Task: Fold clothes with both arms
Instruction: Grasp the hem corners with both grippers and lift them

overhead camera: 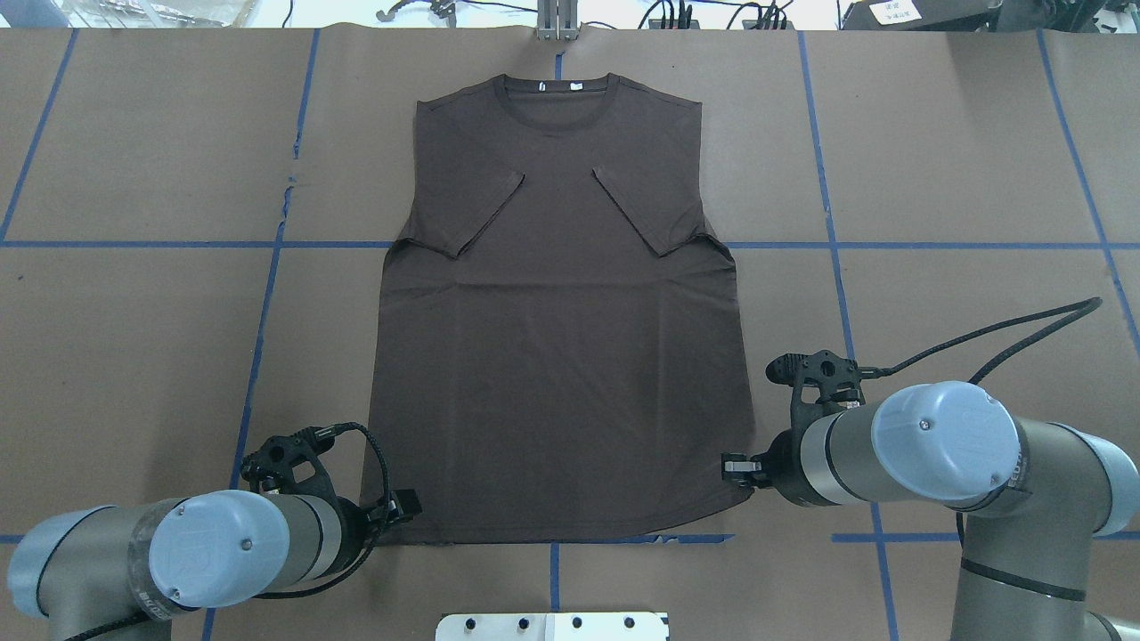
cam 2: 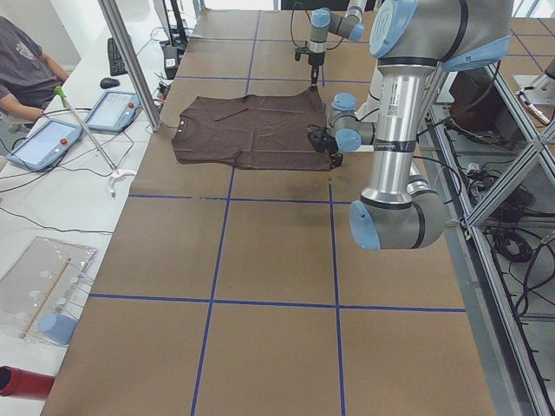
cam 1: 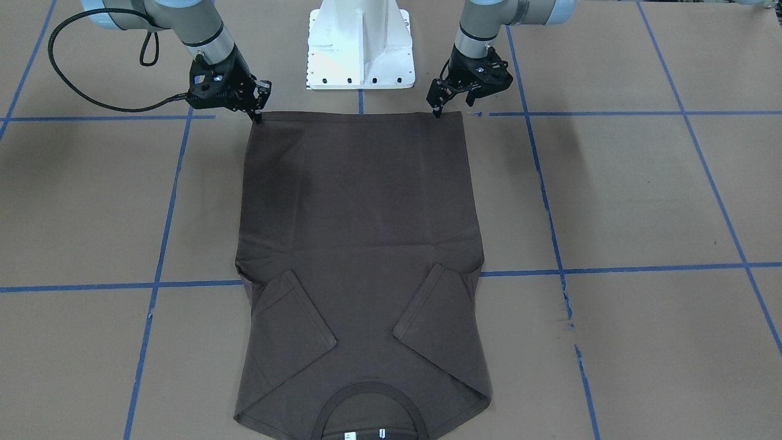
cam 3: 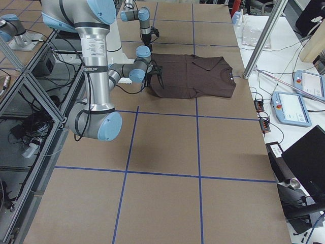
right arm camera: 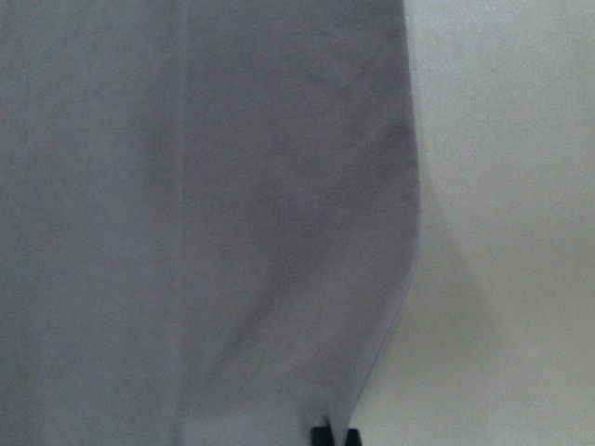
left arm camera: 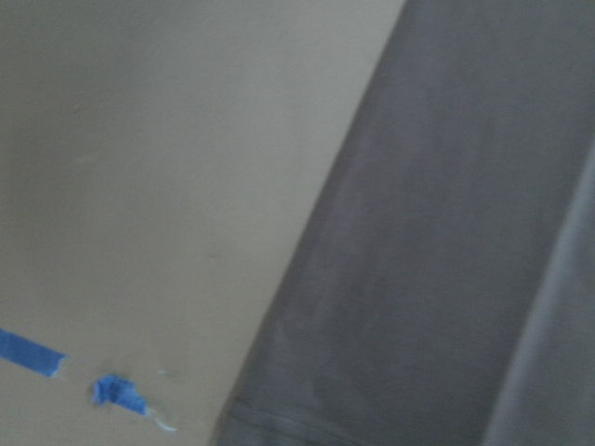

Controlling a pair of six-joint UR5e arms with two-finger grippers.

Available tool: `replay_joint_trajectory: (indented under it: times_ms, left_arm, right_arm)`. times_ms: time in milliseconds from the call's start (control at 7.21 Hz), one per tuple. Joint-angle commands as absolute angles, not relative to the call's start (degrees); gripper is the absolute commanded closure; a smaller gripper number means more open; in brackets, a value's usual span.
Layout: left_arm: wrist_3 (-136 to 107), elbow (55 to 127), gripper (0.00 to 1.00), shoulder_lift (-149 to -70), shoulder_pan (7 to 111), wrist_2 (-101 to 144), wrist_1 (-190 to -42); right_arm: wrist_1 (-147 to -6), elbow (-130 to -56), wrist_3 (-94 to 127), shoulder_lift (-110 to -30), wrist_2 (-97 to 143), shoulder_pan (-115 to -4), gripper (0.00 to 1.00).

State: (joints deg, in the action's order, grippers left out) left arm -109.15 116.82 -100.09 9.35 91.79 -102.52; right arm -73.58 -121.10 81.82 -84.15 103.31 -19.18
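Right gripper [right arm camera: 335,434] pinches T-shirt [right arm camera: 223,204] hem; left gripper [cam 1: 436,112] touches.

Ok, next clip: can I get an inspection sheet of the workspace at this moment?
Surface: brown paper-covered table with a grid of blue tape lines.
Job's things: dark brown short-sleeved T-shirt lies flat, both sleeves folded in over the chest, collar on the side away from the robot, hem toward it.
Clutter: nothing seen.
Grippers: left pincer at one hem corner, right pincer at the other; only the right one grips.
Cables: black cable loops from the right arm, off the shirt.
Surroundings: white pedestal base; seated person beside tablet-like consoles.
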Motion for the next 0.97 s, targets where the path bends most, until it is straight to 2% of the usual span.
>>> replay_joint_trajectory:
  times_ms: [0,277,694,832]
  left_arm:
    - [-109.34,115.15,0.06,-100.19,9.05,91.76,-102.04]
    - [-109.34,115.05,0.23,-100.11,9.05,91.76,-102.04]
    - [-109.34,115.4,0.67,-100.11,9.05,91.76,-102.04]
    - [-109.34,115.49,0.79,-100.11,9.05,91.76,-102.04]
  right_arm:
    - [-73.48,-122.34,81.74,-83.59,103.36,-19.42,1.0]
    - [-73.48,-122.43,81.83,-82.27,103.36,-19.69,1.0]
    - [-73.48,-122.87,81.74,-82.26,103.45,-19.86,1.0]
    - [-73.48,-123.05,81.83,-82.27,103.53,-19.95,1.0]
